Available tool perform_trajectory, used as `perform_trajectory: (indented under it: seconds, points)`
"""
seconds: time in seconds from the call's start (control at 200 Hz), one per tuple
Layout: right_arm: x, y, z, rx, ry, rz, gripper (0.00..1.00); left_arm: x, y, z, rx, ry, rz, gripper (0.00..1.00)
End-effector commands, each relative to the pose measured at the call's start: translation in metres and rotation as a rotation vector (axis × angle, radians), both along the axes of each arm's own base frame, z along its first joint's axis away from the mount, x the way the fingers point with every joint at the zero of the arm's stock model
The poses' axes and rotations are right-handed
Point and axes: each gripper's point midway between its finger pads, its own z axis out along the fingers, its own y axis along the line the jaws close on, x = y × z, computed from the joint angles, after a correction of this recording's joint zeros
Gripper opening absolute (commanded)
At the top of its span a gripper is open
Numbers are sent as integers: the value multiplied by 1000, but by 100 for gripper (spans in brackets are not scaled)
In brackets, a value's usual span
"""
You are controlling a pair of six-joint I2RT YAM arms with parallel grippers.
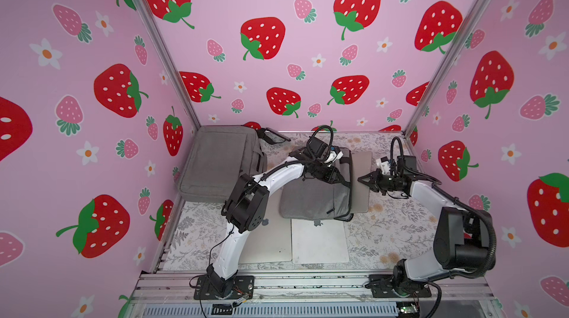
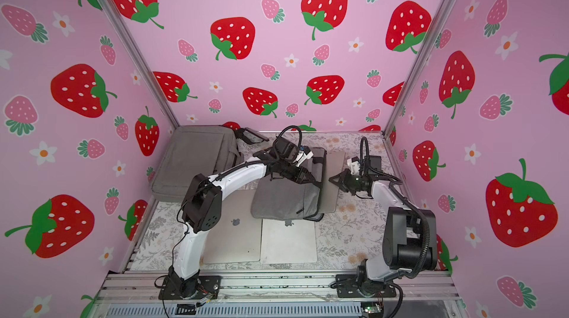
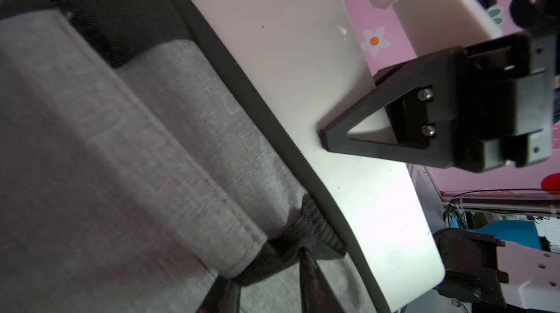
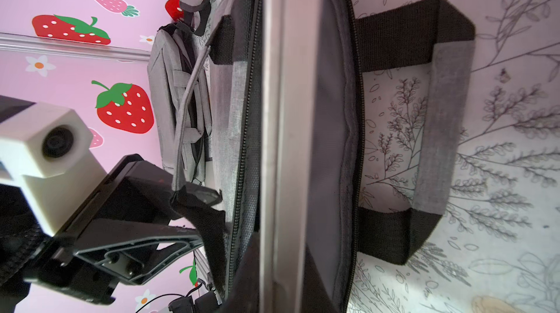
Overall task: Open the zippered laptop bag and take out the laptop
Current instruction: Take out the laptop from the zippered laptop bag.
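The grey zippered laptop bag lies mid-table in both top views, its zipper undone along the right side. A silver laptop sticks partway out of that side. My right gripper is shut on the laptop's exposed edge, one dark finger on each face. My left gripper sits over the bag's top flap by its black handle webbing. Its fingers stand apart over grey fabric, the webbing lying at their tips. The bag's other handle rests flat on the cloth.
A second grey bag lies at the back left against the wall, its strap trailing toward the back. Two closed silver laptops lie side by side near the front. Pink walls close in three sides; a metal rail runs along the front.
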Motion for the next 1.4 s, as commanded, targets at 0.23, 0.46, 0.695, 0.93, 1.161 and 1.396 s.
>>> perform_trajectory:
  seconds: [0.23, 0.46, 0.695, 0.93, 1.161, 1.396]
  points:
    - [-6, -17, -6, -73, -46, 51, 0, 43, 156, -14, 238, -13, 369, 56]
    - [-6, -17, -4, -74, -50, 63, 0, 58, 208, -53, 301, 47, 476, 61]
    - [-9, -17, -12, -80, -31, 66, 0, 66, 199, -90, 225, 136, 476, 62]
    - [-8, -17, -24, -76, -9, 59, 0, 66, 176, -99, 137, 208, 432, 47]
    - [-6, -20, -39, -88, 22, 48, 0, 67, 168, -62, 85, 177, 400, 0]
    - [-7, -19, -33, -94, 16, 68, 0, 73, 182, -2, 84, 62, 423, 0]
